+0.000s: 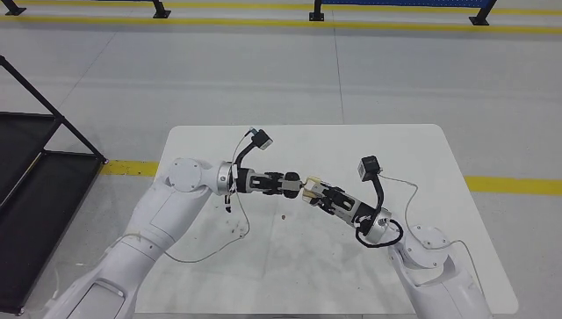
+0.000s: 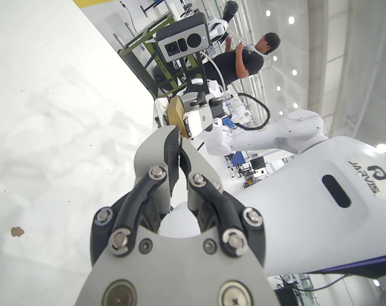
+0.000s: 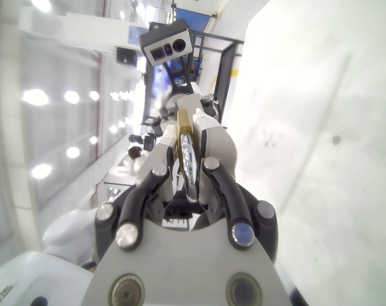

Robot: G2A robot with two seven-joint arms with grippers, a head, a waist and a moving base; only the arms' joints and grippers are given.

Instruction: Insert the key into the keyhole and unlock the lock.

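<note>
Both arms meet above the middle of the white table (image 1: 421,161). A small brass lock (image 1: 309,187) hangs there in the air. My right gripper (image 3: 186,119) is shut on the lock (image 3: 182,135), and a silver part (image 3: 189,163) runs back between its fingers. In the left wrist view the lock (image 2: 174,112) sits in the right gripper's white fingers (image 2: 201,120). My left gripper (image 2: 179,135) is shut, its tips just short of the lock. The key is hidden between its black pads (image 2: 171,151).
A small brown crumb (image 1: 283,216) lies on the table below the grippers. A black metal rack (image 1: 35,178) stands off the table's left side. The table's edge (image 2: 129,65) runs close behind the lock in the left wrist view.
</note>
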